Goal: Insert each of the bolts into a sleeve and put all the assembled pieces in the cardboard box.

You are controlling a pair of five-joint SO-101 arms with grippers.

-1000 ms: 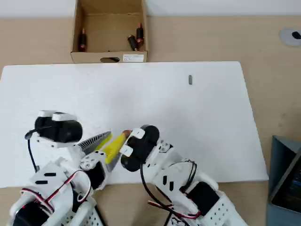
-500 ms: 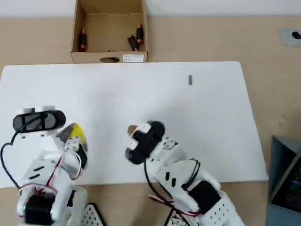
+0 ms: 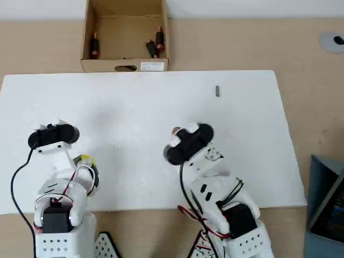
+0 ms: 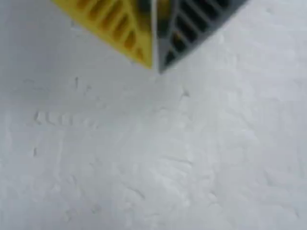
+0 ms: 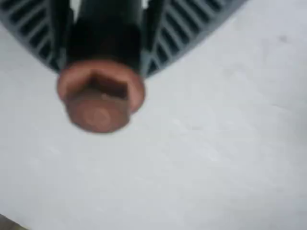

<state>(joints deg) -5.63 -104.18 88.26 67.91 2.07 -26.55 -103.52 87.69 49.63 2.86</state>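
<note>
My right gripper (image 5: 103,67) is shut on an assembled piece, a black sleeve (image 5: 105,43) with the copper bolt head (image 5: 100,101) sticking out past the fingertips, just above the white mat. From above, that copper bolt head (image 3: 176,130) peeks out beside the right arm's gripper (image 3: 178,135) at mid-mat. My left gripper (image 4: 154,64) is shut, yellow and grey fingers pressed together with nothing between them; its yellow finger (image 3: 84,160) sits near the mat's front left. The cardboard box (image 3: 86,37) at the back holds three assembled pieces (image 3: 152,48).
A small dark grey part (image 3: 217,91) lies alone on the white mat (image 3: 134,102) at the back right. A grey case (image 3: 325,204) stands off the mat at the right edge. A round grey disc (image 3: 332,41) sits at the far right corner.
The two grippers, close together a second ago, have separated. The left arm drew back to the front left. The right arm moved right and away from the front edge with the piece.
</note>
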